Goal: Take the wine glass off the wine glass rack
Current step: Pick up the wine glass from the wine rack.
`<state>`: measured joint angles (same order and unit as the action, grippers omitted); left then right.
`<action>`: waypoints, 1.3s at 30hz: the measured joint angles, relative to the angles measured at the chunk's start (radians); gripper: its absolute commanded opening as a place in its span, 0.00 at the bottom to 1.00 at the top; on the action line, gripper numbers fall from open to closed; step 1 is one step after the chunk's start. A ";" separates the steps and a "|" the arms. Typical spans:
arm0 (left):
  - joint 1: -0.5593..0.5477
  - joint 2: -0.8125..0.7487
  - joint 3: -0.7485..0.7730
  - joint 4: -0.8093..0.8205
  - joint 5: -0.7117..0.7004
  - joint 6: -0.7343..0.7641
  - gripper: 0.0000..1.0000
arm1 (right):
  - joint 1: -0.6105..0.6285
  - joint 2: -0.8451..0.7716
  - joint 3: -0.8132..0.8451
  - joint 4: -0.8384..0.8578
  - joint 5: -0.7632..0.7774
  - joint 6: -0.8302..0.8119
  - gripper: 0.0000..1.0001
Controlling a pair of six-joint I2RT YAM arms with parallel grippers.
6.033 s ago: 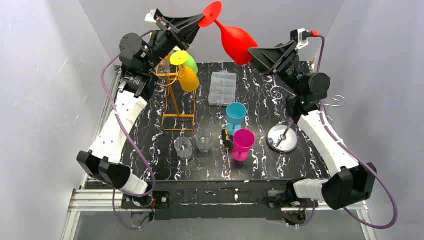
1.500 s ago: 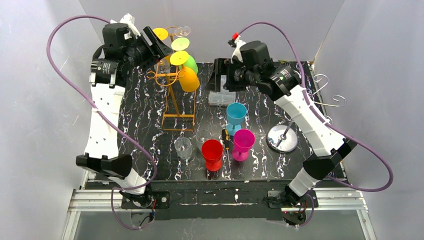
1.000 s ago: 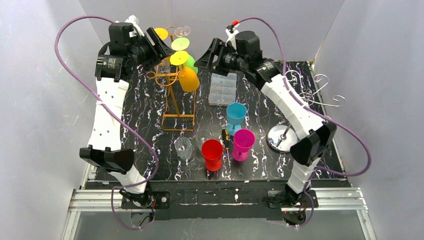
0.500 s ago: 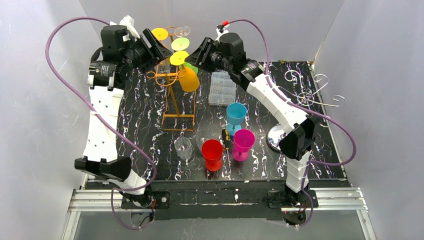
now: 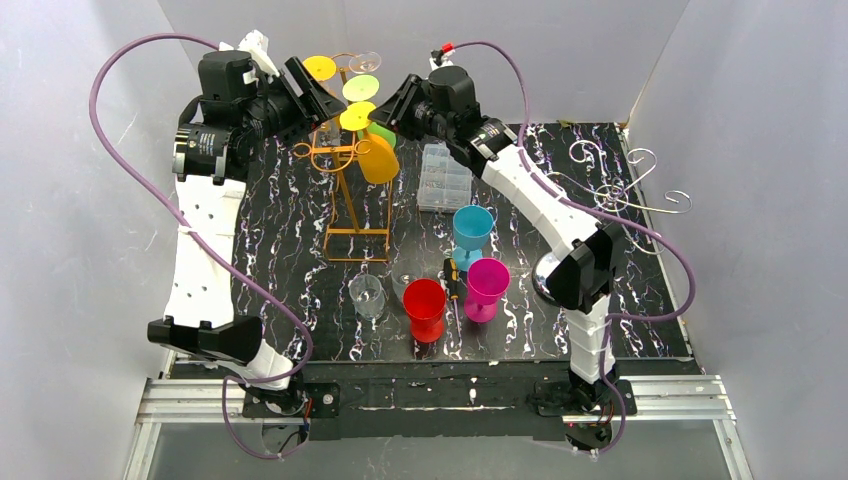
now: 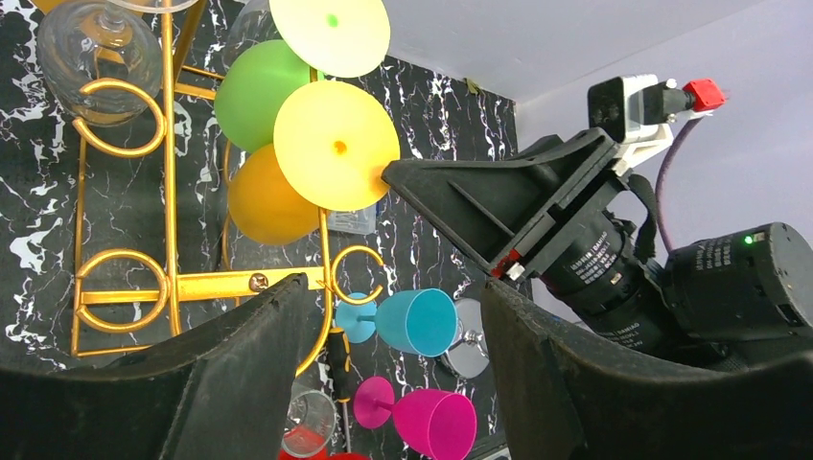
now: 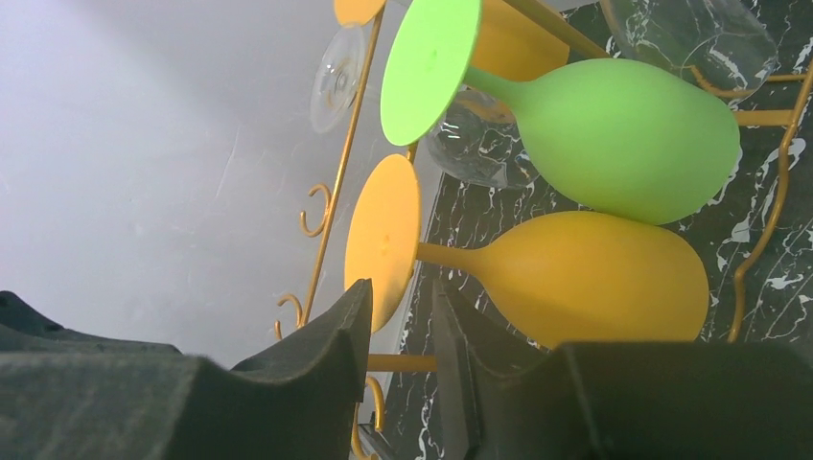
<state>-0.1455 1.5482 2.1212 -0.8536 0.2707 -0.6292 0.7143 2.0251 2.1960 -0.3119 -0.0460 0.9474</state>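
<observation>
Bright, even, diffuse light from overhead in the top view; only faint, short shadows on the counter point(image 5: 300, 230). Wrist views equally well lit, sharp on mid-distance objects; close-up fingers point(image 6: 240, 374) of the left tool point(image 6: 395, 286) dark, textureless and slightly soft.

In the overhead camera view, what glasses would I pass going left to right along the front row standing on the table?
clear glass → red glass → magenta glass. The second clear glass, behind the red one, and the teal glass further back are left out, because they overlap these in the order.
</observation>
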 measured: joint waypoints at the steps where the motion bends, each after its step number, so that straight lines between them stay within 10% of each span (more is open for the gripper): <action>1: 0.000 0.000 0.000 0.000 0.000 0.000 0.65 | 0.001 0.007 0.004 0.000 0.001 0.002 0.35; 16: 0.000 -0.001 0.000 0.000 0.003 0.000 0.65 | 0.002 0.027 0.026 0.017 0.017 0.051 0.02; 39: 0.000 -0.002 -0.008 0.002 0.008 -0.006 0.65 | 0.003 -0.055 -0.027 0.050 0.021 0.150 0.01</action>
<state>-0.1455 1.5459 2.1132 -0.8520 0.2787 -0.6357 0.7170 1.9705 2.1693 -0.2623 -0.0254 1.0973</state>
